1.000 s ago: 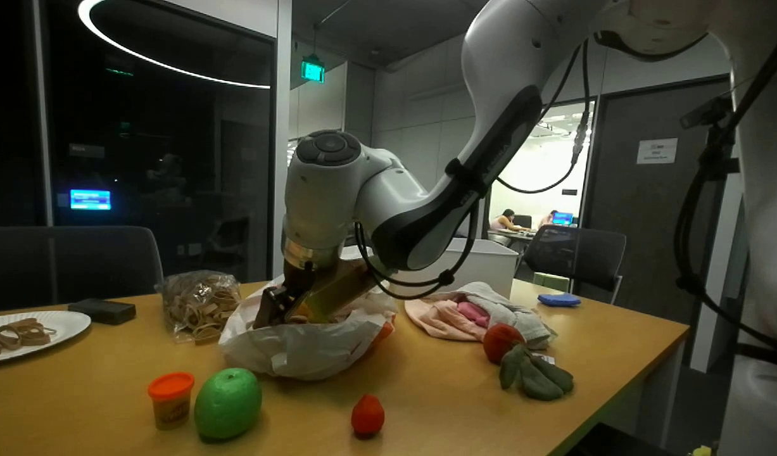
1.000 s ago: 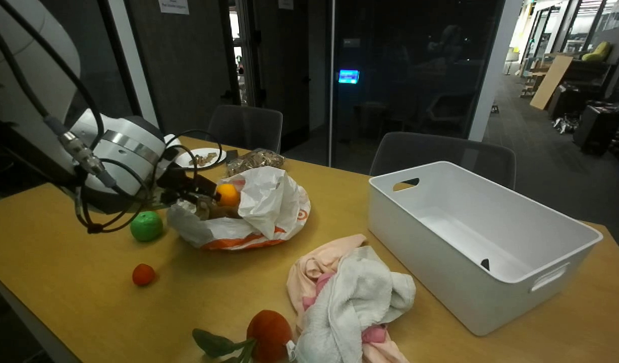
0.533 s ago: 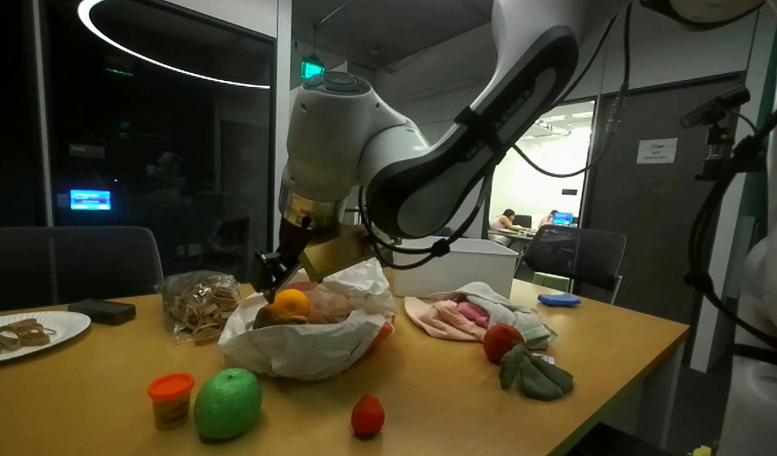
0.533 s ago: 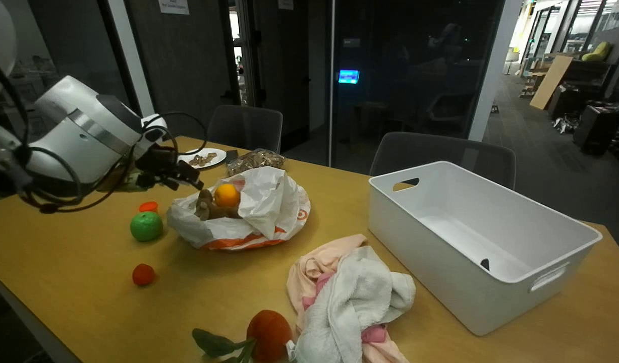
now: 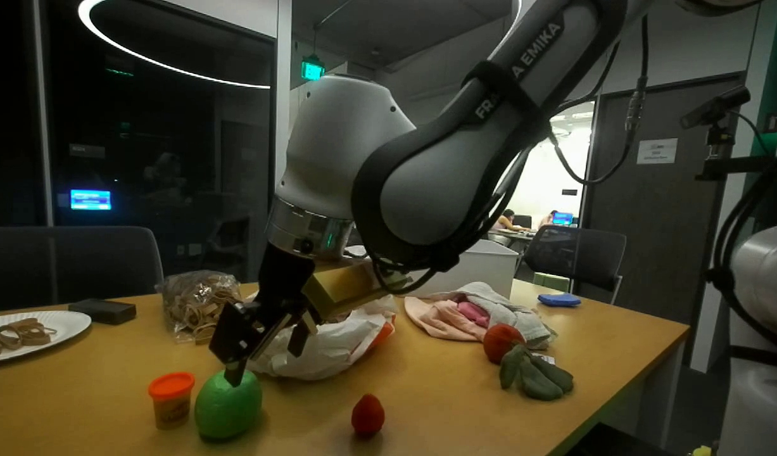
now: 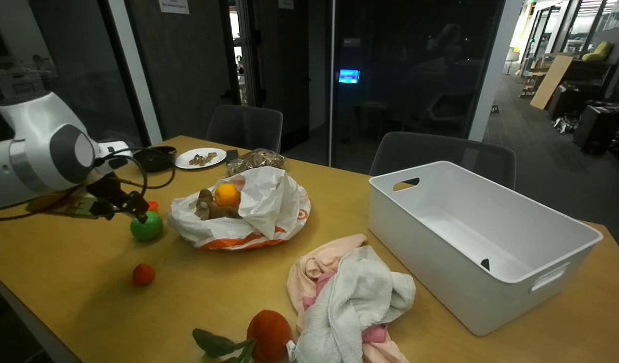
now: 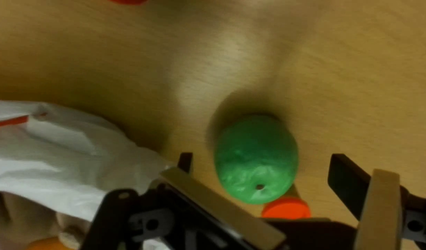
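My gripper is open and empty, above the table, with its fingertips on either side of a green round fruit in the wrist view. In an exterior view one finger of the gripper overlaps the top of the green fruit; I cannot tell whether they touch. A small tub with an orange lid stands beside the fruit; its lid also shows in the wrist view. A white plastic bag lies close by, with an orange and brown items in its mouth.
A small red fruit lies near the front. A red toy with green leaves lies by crumpled cloths. A white bin, a bag of brown bands, a paper plate and a black block are on the table.
My gripper has risen out of the white bag and moved across to the green fruit, coming lower again. The orange stays in the bag. The table objects have not visibly moved.
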Controlling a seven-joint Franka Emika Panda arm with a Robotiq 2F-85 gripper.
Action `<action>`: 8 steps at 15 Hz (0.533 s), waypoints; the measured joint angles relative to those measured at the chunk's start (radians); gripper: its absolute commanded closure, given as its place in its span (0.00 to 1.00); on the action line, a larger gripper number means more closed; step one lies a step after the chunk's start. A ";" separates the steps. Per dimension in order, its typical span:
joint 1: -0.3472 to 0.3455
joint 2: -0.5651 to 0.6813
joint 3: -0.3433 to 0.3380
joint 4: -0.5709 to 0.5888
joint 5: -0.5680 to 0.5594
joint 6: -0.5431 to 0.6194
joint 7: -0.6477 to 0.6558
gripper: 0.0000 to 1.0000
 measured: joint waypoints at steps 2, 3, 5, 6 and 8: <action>0.033 -0.021 0.008 -0.007 0.055 0.000 -0.043 0.00; 0.038 -0.031 0.014 -0.008 0.056 0.001 -0.044 0.00; 0.040 -0.045 0.018 -0.008 0.029 0.002 -0.040 0.00; 0.038 -0.048 0.017 -0.008 0.002 0.003 -0.034 0.00; 0.032 -0.047 0.016 -0.008 -0.058 0.006 -0.014 0.00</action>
